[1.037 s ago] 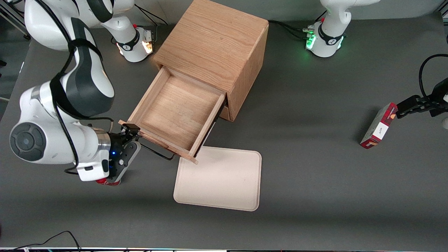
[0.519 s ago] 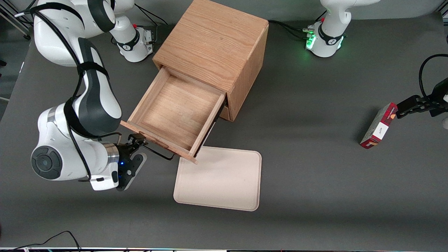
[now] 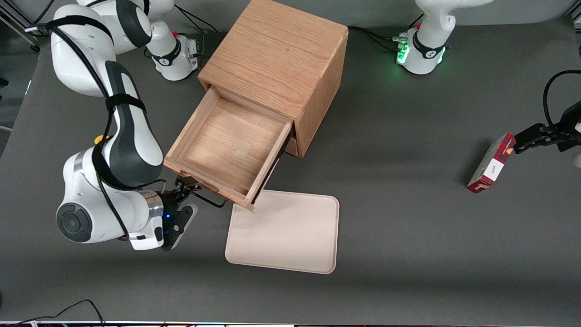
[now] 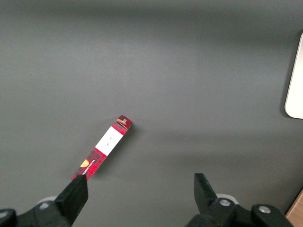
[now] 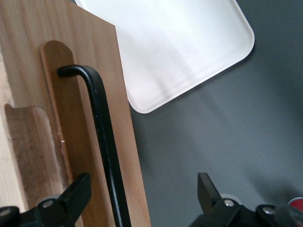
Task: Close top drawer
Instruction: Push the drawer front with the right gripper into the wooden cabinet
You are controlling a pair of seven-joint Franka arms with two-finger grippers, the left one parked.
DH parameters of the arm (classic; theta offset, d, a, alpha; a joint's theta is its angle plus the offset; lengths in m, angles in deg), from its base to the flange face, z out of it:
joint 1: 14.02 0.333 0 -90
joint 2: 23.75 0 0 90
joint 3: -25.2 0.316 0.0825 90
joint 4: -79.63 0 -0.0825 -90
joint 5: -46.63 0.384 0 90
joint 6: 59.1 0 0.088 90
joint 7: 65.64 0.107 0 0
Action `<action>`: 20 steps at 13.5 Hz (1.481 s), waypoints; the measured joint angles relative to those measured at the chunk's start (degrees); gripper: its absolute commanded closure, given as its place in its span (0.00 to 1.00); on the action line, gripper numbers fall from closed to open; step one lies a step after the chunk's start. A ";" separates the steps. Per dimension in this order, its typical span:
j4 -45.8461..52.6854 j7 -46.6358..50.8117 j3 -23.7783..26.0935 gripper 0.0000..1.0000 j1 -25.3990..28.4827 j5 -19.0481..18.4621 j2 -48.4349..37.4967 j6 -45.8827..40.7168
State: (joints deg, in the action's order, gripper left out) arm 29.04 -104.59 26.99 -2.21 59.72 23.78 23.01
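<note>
The top drawer point(image 3: 227, 145) of the oak cabinet point(image 3: 277, 54) stands pulled far out and is empty inside. Its thin black wire handle point(image 3: 211, 200) runs along the drawer front, which faces the front camera. My right gripper point(image 3: 186, 185) is at the drawer front, at the handle's end toward the working arm. In the right wrist view the gripper point(image 5: 142, 191) is open. The handle point(image 5: 102, 127) and the edge of the drawer front point(image 5: 90, 52) pass between its fingers point(image 5: 78, 191) without a grip. The lower drawer is hidden under the open one.
A cream tray point(image 3: 283, 231) lies flat on the grey table just nearer the camera than the drawer; it also shows in the right wrist view point(image 5: 175, 42). A red carton point(image 3: 491, 162) lies toward the parked arm's end. A red object point(image 5: 297, 203) sits by the wrist.
My right arm has swung along the drawer front toward the handle and nearer the camera. The gripper now straddles the handle's end. The drawer has not visibly moved.
</note>
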 measured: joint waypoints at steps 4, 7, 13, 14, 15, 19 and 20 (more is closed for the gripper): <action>-1.81 0.07 -0.01 0.00 -0.75 1.22 0.01 0.23; -3.72 2.37 0.00 0.00 -0.89 2.34 -0.31 0.94; -20.84 6.28 0.16 0.00 -0.65 6.04 -10.44 8.16; -23.82 6.68 0.21 0.00 -0.52 6.37 -12.40 9.22; -27.07 6.91 0.25 0.00 -0.37 6.92 -14.47 10.63; -40.62 7.11 0.92 0.00 -0.21 9.47 -22.66 15.87; -43.43 7.42 1.43 0.00 -0.21 9.54 -24.25 17.06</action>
State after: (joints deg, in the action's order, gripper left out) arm -14.40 -97.17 28.42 -2.42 69.26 -0.47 40.07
